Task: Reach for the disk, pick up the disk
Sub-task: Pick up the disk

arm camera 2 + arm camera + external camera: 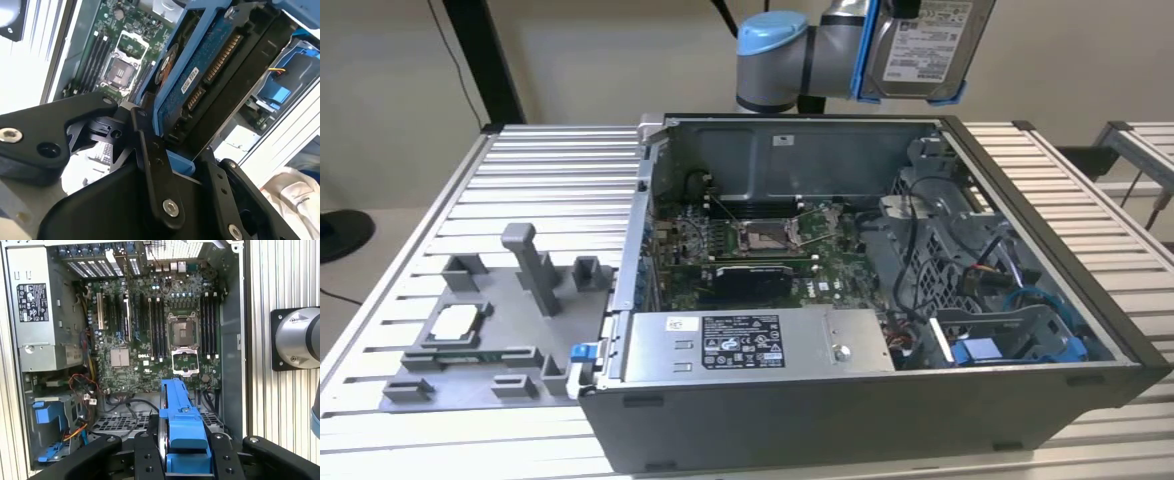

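Exterior view: my tool (907, 50) is raised above the rear wall of the open computer case (1067, 300), and the disk (927, 45) hangs in it, label face outward, blue side rails showing at both edges. The disk is clear of the case. In my judgement the pick-up is essentially made; what matters is keeping the clamp square so the drive does not pivot. Open room lies above the case. The case's rear rim sits just beneath the disk, and the ribbed counter (547, 180) with its grey fixture (494, 320) lies well off toward the exterior view's left.

Second wrist view: my tool (175, 160) is clamped on the disk (210, 75), black fingers (150, 155) bearing on the blue rail at its lower end. The circuit side and connectors face the camera. The grip takes one end only, so I judge a swing possible under a sharp move.

First wrist view: the disk (182, 425) stands edge-on between the fingers, centred, above the motherboard (150, 330). The power supply (37, 310) and loose cables (85, 390) lie well apart to one side.
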Tool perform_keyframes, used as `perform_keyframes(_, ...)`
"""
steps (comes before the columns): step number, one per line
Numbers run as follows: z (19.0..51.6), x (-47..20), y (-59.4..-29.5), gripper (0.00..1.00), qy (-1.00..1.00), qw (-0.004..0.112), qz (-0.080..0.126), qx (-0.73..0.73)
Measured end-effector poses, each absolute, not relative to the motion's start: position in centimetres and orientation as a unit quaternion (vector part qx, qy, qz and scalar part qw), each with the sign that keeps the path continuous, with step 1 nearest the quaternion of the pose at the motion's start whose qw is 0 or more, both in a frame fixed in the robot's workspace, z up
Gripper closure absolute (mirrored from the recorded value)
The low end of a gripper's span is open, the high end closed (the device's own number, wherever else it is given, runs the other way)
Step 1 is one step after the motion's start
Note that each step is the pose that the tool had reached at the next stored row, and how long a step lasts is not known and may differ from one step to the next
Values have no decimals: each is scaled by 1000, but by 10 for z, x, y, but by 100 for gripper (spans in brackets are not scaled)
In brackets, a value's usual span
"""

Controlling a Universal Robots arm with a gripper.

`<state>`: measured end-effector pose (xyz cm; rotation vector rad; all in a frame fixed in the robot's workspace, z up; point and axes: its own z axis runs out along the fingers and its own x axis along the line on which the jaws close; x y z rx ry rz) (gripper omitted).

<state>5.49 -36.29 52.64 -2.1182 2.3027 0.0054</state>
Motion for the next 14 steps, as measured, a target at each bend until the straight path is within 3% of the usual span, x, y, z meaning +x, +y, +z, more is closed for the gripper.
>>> perform_keyframes(14,526,55,-364,100,736,6,2,-677)
